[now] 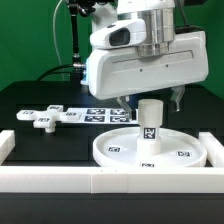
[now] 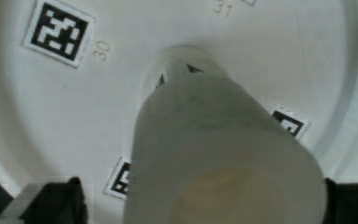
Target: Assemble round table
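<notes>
The round disc [image 1: 112, 150] lies flat on the black surface [image 1: 30, 98], rim up, in the lower middle of the exterior view. The short post [image 1: 150, 124] stands upright on the disc's centre, with a black-and-white tag on the side that faces the camera. More tags show on the disc's floor, at about nine, six and three o'clock from the post.

The hand [image 1: 150, 103] hangs straight over the post, at twelve o'clock from it. Its two fingers [image 1: 124, 103] reach down to about the level of the post's top, one at nine o'clock and one at three o'clock. The hand is spread wider than the post, a gap shows on each side, and it has hold of nothing.

The wrist view looks down the length of the post [image 2: 211, 140], which fills the middle of that picture. The disc [image 2: 51, 110] and three of its tags lie behind it. A fingertip [image 2: 60, 197] shows clear of the post's side.

The flat foot piece [image 1: 40, 118] lies on the surface at about nine o'clock from the disc, well apart from it. The marker board [image 1: 95, 113] lies between the foot piece and the post, just beyond the disc's far rim. White bars [image 1: 110, 182] fence the surface at six, nine and three o'clock from the disc.
</notes>
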You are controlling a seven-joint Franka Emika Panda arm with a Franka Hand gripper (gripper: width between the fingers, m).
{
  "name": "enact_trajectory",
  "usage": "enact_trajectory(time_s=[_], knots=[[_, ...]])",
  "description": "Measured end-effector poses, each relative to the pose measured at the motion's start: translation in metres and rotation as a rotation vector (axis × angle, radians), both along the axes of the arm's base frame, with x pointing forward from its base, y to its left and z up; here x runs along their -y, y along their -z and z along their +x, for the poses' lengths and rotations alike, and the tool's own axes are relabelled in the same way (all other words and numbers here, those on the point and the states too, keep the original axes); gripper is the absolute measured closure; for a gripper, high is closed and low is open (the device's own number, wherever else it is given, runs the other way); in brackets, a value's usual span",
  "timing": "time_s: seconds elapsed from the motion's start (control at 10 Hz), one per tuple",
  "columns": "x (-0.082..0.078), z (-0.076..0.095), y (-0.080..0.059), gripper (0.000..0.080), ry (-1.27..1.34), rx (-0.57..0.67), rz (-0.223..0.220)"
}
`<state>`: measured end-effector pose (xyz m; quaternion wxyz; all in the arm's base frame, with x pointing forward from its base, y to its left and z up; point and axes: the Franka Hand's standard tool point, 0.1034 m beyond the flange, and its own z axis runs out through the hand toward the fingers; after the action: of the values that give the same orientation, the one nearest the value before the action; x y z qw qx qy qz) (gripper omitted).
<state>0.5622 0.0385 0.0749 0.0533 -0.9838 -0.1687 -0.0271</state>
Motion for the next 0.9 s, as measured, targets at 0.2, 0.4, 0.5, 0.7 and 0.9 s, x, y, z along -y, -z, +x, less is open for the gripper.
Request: enact_trajectory(time_s=[0.2,0.4,0.5,0.7,0.9], knots=[[0.001,0.0,0.0,0.0151,-0.121,0.014,-0.005],[-0.005,-0.002,0.002,0.0151,-0.363,0.034,-0.044],[-0.01,-0.006,0.005,0.0151,-0.464,0.035,-0.051],[-0.013,-0.009,0.006,0.0151,-0.623,0.042,-0.066],[-0.011,-0.009,0.006,0.0151,-0.756,0.046,-0.086]])
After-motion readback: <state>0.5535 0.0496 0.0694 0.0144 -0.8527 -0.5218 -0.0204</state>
